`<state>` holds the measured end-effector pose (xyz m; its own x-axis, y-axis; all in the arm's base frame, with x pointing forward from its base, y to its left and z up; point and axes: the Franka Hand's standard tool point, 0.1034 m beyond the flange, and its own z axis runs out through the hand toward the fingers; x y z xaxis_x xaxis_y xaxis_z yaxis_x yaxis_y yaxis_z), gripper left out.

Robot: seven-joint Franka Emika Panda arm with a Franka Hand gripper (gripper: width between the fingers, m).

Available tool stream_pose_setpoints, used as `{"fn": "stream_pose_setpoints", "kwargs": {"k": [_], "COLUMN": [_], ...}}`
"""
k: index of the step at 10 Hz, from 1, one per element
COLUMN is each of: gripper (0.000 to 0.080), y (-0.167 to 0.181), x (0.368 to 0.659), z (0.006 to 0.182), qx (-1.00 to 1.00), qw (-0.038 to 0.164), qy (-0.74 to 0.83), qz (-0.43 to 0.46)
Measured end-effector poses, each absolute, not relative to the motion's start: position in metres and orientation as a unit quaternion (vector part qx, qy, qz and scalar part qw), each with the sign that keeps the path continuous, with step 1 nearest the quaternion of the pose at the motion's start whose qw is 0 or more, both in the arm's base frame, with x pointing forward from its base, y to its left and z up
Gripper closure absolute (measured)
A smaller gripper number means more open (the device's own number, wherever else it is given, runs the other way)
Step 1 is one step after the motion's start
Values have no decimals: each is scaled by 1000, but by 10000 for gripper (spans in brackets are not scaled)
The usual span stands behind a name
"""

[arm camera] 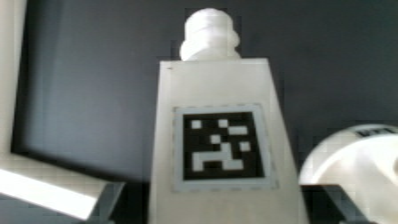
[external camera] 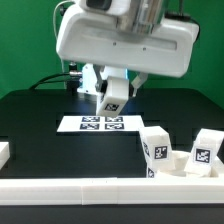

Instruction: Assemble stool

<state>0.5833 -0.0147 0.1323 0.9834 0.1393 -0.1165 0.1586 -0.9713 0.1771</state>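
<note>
My gripper [external camera: 109, 92] is shut on a white stool leg [external camera: 111, 99] and holds it in the air above the marker board [external camera: 100, 123]. In the wrist view the leg [arm camera: 214, 110] fills the space between the dark fingers [arm camera: 103, 203]. Its black-and-white tag faces the camera and its threaded peg [arm camera: 210, 35] points away from the gripper. The round white seat [arm camera: 366, 160] shows at the wrist view's lower right. In the exterior view the seat [external camera: 180, 167] rests at the right front, with two tagged legs [external camera: 154, 148] [external camera: 206, 150] standing up from it.
A long white border rail [external camera: 100, 190] runs along the table's front edge, and a short white piece [external camera: 5, 152] sits at the exterior view's left. The rail's corner [arm camera: 45, 185] shows in the wrist view. A green wall stands behind the black table.
</note>
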Motion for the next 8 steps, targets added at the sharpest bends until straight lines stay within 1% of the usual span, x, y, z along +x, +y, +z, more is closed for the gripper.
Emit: {"fn": "stream_pose_setpoints", "kwargs": {"k": [1,2,3,5,7,8], "gripper": [461,461,461,461,461,461], "y": [-14,-11,-10,4,18,29], "x": [592,594,592,594,589,585], "z": [129,130,129,131,140,139], "qx": [993,992,991,984,974,972], "qw": [90,85,80,70,53,43], "qy": [80,85,87,91,87,80], "qz": [-10,34,65,132,204,218]}}
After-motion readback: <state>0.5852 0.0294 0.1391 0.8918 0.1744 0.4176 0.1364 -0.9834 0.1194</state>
